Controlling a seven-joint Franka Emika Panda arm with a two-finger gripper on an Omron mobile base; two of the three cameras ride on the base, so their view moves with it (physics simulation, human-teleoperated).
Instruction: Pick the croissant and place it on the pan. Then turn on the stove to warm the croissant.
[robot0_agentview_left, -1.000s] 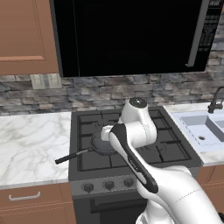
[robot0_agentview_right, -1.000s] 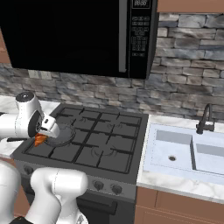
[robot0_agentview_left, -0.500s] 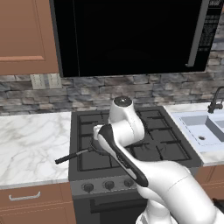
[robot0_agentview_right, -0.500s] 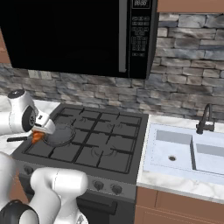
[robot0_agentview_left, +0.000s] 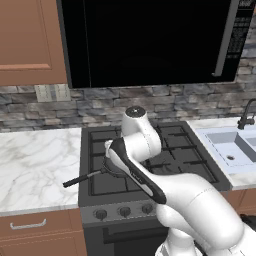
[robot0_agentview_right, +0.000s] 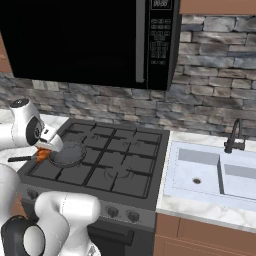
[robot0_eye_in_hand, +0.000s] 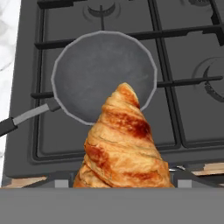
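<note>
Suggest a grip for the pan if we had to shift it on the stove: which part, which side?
Take the pan by its long thin handle, from above. The handle lies flat and sticks out over the stove's edge toward the marble counter, so jaws can straddle it. The round body looks too wide and shallow. The gripper now holds the croissant, so release that first.

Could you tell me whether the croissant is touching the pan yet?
Apart: in the hand view the croissant sits high in the pincer, with the bare pan lying on the grates well beneath it.

Matt dark metal pan (robot0_eye_in_hand: 103, 74), flaky glossy-crusted croissant (robot0_eye_in_hand: 124, 146), matt black grates on the stove (robot0_agentview_left: 165, 155), polished veined marble counter (robot0_agentview_left: 35, 165), rough stone backsplash (robot0_agentview_left: 100, 107), glossy microwave (robot0_agentview_left: 150, 40)
</note>
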